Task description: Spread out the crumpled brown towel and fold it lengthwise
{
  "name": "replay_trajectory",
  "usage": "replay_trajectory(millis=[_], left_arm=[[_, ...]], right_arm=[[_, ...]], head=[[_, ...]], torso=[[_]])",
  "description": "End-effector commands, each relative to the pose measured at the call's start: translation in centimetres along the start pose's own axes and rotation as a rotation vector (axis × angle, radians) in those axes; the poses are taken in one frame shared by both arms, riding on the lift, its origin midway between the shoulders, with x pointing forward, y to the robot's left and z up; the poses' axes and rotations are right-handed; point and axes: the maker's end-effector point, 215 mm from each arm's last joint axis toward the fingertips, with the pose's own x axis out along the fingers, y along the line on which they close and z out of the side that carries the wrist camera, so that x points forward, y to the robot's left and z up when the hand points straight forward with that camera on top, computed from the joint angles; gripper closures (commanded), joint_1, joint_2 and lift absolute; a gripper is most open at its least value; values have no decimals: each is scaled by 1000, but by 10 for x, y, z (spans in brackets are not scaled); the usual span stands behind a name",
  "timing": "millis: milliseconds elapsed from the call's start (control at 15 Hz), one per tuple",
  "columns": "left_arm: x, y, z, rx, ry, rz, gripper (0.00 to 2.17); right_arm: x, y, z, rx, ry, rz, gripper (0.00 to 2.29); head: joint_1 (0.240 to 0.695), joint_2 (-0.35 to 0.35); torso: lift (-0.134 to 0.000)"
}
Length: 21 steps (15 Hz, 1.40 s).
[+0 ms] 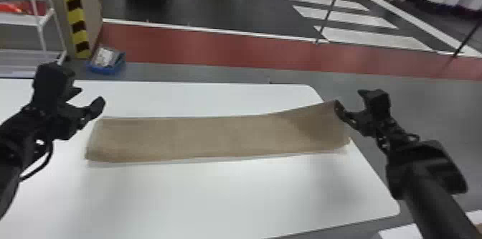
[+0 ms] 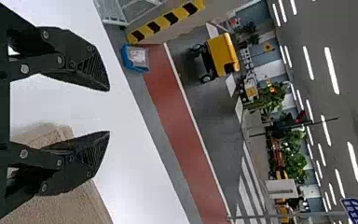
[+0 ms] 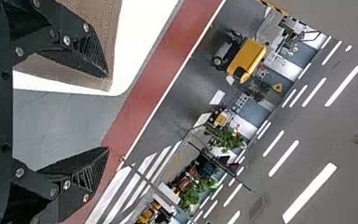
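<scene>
Smooth white table (image 1: pixel 215 198) beneath a long, matte brown towel (image 1: pixel 215 136), left gripper (image 1: pixel 90 95) and right gripper (image 1: pixel 349 99) both agape.

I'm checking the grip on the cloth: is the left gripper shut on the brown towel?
No, the left gripper is open, its two fingers standing well apart with no part of the brown towel pinched between them.

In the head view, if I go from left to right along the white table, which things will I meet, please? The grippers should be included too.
Left gripper → brown towel → right gripper.
</scene>
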Motion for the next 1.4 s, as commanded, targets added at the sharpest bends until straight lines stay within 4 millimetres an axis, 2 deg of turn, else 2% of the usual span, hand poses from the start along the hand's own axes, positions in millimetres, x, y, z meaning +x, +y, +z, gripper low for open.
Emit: replay_trajectory(millis=[0,200,267,467,600,733,867,1067,1200,1333], left_arm=[[-1,8,2,-7,-13,12,2],[-10,14,-10,-51,-7,10,2],[-13,16,-8,-64,-12,5,12],[-16,18,-16,-140,9,-26,63],[-19,17,-29,-240,65,-74,73],[-23,6,-37,-346,110,-137,76],[-28,-14,-45,-426,164,-211,161],[-37,-40,-60,-472,259,-302,410],[-36,-48,-61,-466,265,-304,421],[-36,-52,-72,-429,298,-282,417]], right_arm=[[0,-5,5,-3,-15,-19,56],[0,-26,5,-21,-10,-105,56],[-1,-30,5,-23,-9,-110,56],[-5,-27,7,-18,-33,-102,60],[-16,-25,1,-12,-49,-102,63],[-25,-19,-11,15,-45,-87,66],[-32,-14,-22,35,-37,-80,66],[-35,-14,-23,29,-43,-80,70],[-35,-17,-23,27,-44,-82,70],[-35,-17,-21,26,-49,-82,70]], head=[[606,-289],[599,-287],[596,-291],[597,-294],[599,-292],[614,-290],[628,-295],[650,-315],[666,-333],[669,-339]], torso=[[-120],[-120],[-120],[-120],[-120],[-120],[-120],[-120],[-120],[-120]])
